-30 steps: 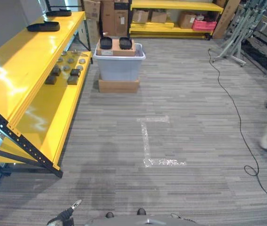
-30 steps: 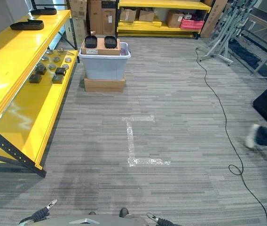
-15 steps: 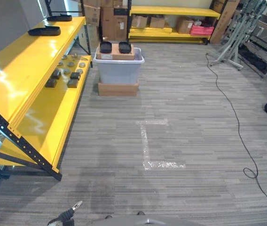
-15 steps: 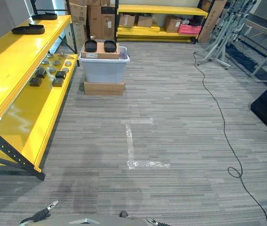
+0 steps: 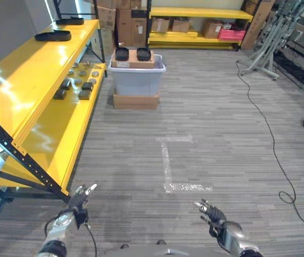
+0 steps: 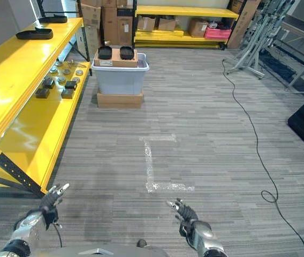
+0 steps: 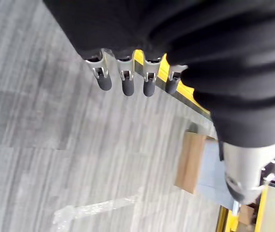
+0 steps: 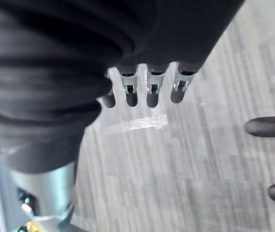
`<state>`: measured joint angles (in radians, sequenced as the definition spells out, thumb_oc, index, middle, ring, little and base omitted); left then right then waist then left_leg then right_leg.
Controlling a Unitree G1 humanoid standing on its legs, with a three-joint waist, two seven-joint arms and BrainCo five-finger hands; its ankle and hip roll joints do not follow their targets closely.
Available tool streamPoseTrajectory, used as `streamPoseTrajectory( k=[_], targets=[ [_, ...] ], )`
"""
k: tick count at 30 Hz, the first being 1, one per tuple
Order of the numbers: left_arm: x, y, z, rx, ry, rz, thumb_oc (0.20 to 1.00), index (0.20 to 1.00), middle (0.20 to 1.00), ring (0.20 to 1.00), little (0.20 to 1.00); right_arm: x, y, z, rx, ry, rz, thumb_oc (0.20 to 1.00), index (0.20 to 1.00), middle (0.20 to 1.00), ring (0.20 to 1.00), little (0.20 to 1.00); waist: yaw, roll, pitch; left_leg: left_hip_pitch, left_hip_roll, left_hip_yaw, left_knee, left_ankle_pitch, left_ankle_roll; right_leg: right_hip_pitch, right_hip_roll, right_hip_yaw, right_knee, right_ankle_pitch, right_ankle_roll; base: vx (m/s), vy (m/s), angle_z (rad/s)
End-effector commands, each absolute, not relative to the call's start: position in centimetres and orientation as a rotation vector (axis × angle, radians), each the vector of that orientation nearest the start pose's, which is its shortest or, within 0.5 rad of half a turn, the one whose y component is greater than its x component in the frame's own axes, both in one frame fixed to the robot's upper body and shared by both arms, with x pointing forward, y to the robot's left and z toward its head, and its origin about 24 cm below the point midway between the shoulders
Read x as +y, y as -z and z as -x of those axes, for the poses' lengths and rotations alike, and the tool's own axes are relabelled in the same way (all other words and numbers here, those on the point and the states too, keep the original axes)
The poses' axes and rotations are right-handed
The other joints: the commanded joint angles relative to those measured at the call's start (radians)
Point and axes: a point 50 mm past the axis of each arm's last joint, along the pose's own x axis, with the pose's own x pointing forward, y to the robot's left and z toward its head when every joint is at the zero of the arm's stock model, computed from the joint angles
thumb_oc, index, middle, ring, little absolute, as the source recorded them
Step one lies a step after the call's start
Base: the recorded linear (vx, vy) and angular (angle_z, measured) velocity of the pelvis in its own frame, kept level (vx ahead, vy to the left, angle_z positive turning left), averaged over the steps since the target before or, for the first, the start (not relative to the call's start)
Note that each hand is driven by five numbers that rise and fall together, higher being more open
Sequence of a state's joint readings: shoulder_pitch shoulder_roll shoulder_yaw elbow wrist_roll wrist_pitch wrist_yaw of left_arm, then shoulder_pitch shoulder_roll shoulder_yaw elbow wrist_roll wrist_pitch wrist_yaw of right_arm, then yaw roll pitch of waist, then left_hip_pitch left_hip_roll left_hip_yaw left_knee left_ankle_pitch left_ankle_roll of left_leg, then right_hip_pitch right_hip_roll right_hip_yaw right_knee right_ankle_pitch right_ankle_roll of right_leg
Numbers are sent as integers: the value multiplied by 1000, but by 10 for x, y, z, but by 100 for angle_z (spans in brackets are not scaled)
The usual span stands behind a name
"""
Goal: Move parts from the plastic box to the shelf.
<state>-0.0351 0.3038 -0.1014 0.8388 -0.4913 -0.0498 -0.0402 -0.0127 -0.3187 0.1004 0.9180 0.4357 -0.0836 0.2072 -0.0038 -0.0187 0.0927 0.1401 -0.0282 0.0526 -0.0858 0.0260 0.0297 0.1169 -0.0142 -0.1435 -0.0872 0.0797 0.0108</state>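
Both hands are low and near, holding nothing; left hand (image 5: 78, 198) fingers spread wide; right hand (image 5: 212, 214) fingers straight; plastic box (image 5: 136, 75) far off beside the yellow shelf (image 5: 34, 80).

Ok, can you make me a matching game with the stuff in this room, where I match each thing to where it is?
Things:
1. plastic box
2. two black trays
3. small metal parts
4. white tape mark

Places:
A. on the lower board of the yellow shelf
B. stuck on the grey floor
C. standing on a flat cardboard box
D. on the brown carton across the top of the plastic box

Pairs: 1-C, 2-D, 3-A, 4-B
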Motion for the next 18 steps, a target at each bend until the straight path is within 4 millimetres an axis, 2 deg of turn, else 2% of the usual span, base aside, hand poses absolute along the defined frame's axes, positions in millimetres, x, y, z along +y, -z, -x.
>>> streamPoseTrajectory(
  k=[1,6,7,8,9,10,12,14,15,18],
  targets=[
    [233,105,-195,725,-158,115,1000,1000,1000,1000,1000,-249,107,-184,739,34,-46,1000,1000,1000,1000,1000,10,-7,28,19,-18,54,6,-60,21,32,-43,-12,19,-43,68,61,125,-2],
    [231,113,-186,793,-135,65,1000,1000,1000,1000,1000,-246,109,-186,778,49,-65,1000,1000,1000,1000,1000,10,2,51,11,-30,34,18,-68,59,-26,-51,6,186,-78,66,68,144,-2],
    [234,116,-182,822,-136,43,1000,1000,1000,1000,1000,-244,110,-185,793,55,-72,1000,1000,1000,1000,1000,4,7,67,6,-32,41,26,-72,75,-79,-64,3,316,-71,77,87,191,-5],
    [235,118,-179,834,-137,15,1000,1000,1000,1000,1000,-244,112,-183,799,62,-83,1000,1000,1000,1000,1000,-3,14,89,3,-29,33,44,-78,82,-153,-78,-1,457,-32,96,158,241,-5],
    [236,121,-174,847,-141,2,1000,1000,1000,1000,1000,-244,114,-179,803,69,-96,1000,1000,1000,1000,1000,-4,15,108,7,-32,27,55,-84,86,-208,-94,-12,527,15,109,213,183,-19],
    [236,124,-169,849,-159,28,1000,1000,1000,1000,1000,-245,116,-175,802,73,-94,1000,1000,1000,1000,1000,-6,12,125,16,-39,25,63,-92,85,-243,-107,-26,537,54,118,327,101,-17],
    [240,124,-163,840,-176,68,1000,1000,1000,1000,1000,-246,117,-170,796,74,-96,1000,1000,1000,1000,1000,-18,-4,141,43,-58,20,71,-111,76,-269,-104,-54,422,93,132,383,-22,-5],
    [246,122,-162,837,-174,36,1000,1000,1000,1000,1000,-250,118,-163,795,90,-116,1000,1000,1000,1000,1000,-37,-17,151,77,-68,6,81,-139,65,-290,-89,-71,279,124,153,528,-148,15],
    [248,121,-161,830,-195,34,1000,1000,1000,1000,1000,-254,119,-156,799,94,-140,1000,1000,1000,1000,1000,-52,-23,153,112,-76,-6,81,-168,65,-322,-93,-81,220,158,167,655,-180,20],
    [249,122,-161,825,-222,43,1000,1000,1000,1000,1000,-255,121,-149,807,82,-121,1000,1000,1000,1000,1000,-67,-24,144,153,-79,-6,115,-221,63,-338,-107,-98,217,174,160,481,-133,17]
  ],
)
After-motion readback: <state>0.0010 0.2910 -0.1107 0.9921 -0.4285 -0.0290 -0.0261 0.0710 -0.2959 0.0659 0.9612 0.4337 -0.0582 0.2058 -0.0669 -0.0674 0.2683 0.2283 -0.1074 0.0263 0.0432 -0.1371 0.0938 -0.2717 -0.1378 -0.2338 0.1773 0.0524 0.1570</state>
